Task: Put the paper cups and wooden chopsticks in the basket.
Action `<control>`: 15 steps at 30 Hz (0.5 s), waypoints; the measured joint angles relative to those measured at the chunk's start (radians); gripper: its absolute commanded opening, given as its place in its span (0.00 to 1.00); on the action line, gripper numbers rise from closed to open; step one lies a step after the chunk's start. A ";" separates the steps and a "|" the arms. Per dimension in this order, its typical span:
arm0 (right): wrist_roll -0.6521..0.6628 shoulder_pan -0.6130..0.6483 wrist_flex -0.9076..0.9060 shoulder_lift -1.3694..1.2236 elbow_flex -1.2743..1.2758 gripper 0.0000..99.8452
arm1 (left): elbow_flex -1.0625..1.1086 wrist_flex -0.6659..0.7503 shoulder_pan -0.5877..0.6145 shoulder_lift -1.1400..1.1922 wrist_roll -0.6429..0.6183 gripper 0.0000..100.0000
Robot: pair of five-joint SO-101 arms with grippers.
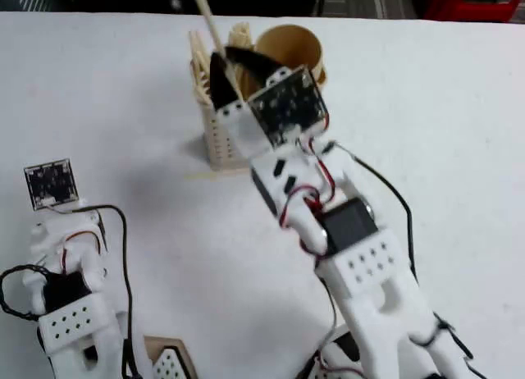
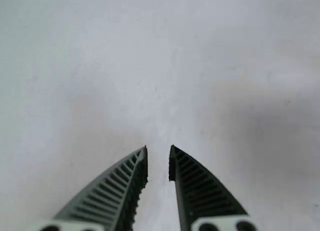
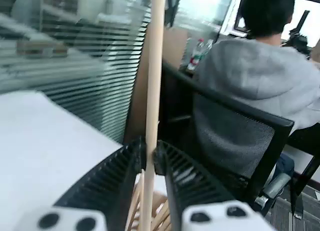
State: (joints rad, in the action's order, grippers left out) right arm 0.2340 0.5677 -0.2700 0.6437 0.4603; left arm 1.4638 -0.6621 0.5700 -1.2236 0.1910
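The right end effector (image 1: pixel 234 71) is closed on one wooden chopstick (image 1: pixel 209 22). In the right wrist view, the two black jaws of this end effector (image 3: pixel 150 146) press the chopstick (image 3: pixel 155 66) from both sides, and it passes straight through between them. Most of its length stands out beyond the fingertips, and a shorter part goes down behind them.

The long axis is the important thing here. The stick stands steeply, almost upright, with only a small lean away from the arm. Its lower end points down to the basket (image 1: pixel 217 137), which stands on the table (image 1: pixel 98 92) directly under the end effector. I cannot see if the lower end is inside the rim, because the fingers hide it. I judge that the coming move needs very little travel to the side, only a lowering along the axis of the stick and then an opening of the jaws.

A paper cup (image 1: pixel 287 43) sits in the far part of the basket, and other chopsticks (image 1: pixel 199 67) stand at its near corner beside the held one.

The left end effector (image 2: pixel 158 156) hangs over bare table, well apart from the basket. Its jaws have only a narrow gap between them and hold nothing.

A thin pale line (image 1: pixel 209 175) lies on the table just in front of the basket. It may be one more chopstick, but it is too faint to tell.
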 measured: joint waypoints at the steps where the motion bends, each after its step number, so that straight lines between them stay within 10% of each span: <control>1: -0.014 -0.014 0.048 -0.032 0.000 0.02 | 0.000 0.000 0.000 0.000 0.000 0.09; 15: -0.098 -0.114 0.327 -0.370 0.002 0.17 | 0.000 0.000 0.000 0.000 0.000 0.09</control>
State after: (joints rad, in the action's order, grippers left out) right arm 0.1358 0.4542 0.0568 0.2739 0.4618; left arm 1.4638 -0.6621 0.5700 -1.2236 0.1910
